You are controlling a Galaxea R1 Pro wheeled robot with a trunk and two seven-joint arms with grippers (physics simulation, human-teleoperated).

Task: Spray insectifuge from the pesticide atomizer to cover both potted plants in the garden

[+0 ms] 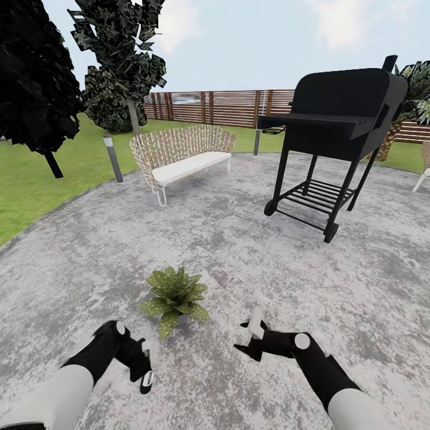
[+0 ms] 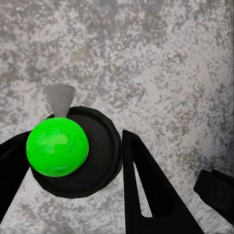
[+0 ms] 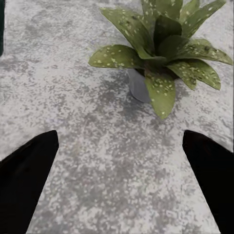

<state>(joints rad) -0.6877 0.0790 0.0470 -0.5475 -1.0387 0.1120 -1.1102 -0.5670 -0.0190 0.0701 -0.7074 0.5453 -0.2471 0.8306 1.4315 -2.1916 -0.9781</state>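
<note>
The left gripper (image 1: 142, 365) is clamped on the pesticide atomizer (image 1: 146, 381), which shows in the left wrist view as a bright green round body (image 2: 57, 146) with a pale nozzle. No label or writing can be read on it. Just ahead of both grippers, one potted plant (image 1: 174, 295) stands on the grey patio (image 1: 239, 227), its speckled leaves rising from a small pale grey pot (image 3: 139, 86). The right gripper (image 1: 249, 340) holds nothing, fingers (image 3: 25, 181) spread wide, facing that plant.
</note>
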